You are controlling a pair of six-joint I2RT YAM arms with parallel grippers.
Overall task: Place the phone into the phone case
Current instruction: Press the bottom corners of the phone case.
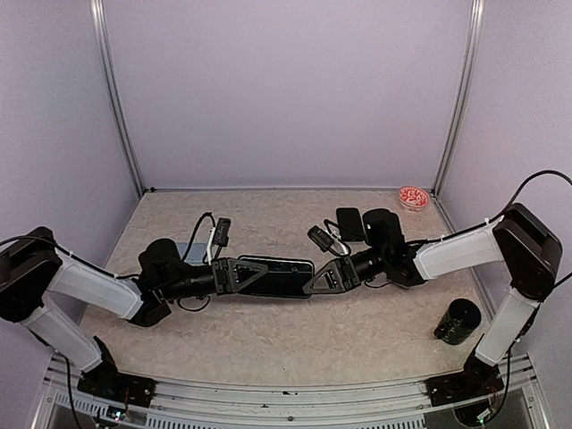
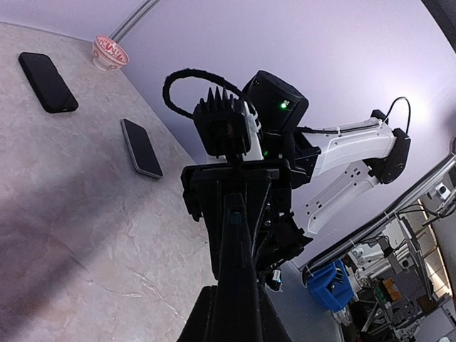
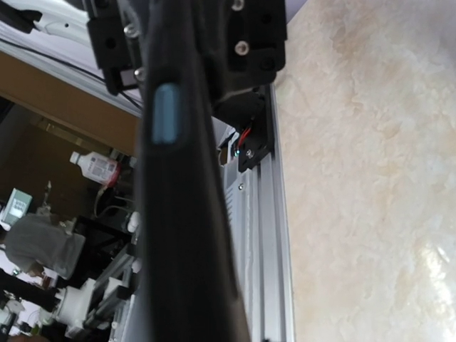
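From above, you see the left gripper point(image 1: 243, 275) clamped tight and the right gripper point(image 1: 316, 280) closing, each on one end of the dark phone point(image 1: 279, 275) at mid-table; no brand can be read on it. In your left wrist view the phone point(image 2: 235, 249) is edge-on, and the red print on the bowl point(image 2: 110, 52) is too small to read. In your right wrist view the phone point(image 3: 187, 228) is a dark upright band, its faces hidden.

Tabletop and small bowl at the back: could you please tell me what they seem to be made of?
Tabletop: likely laminate or vinyl printed as beige marble, judging by the flat veining and soft sheen. Bowl: perhaps glazed ceramic or plastic. It is white with a red pattern, but too small to be sure.
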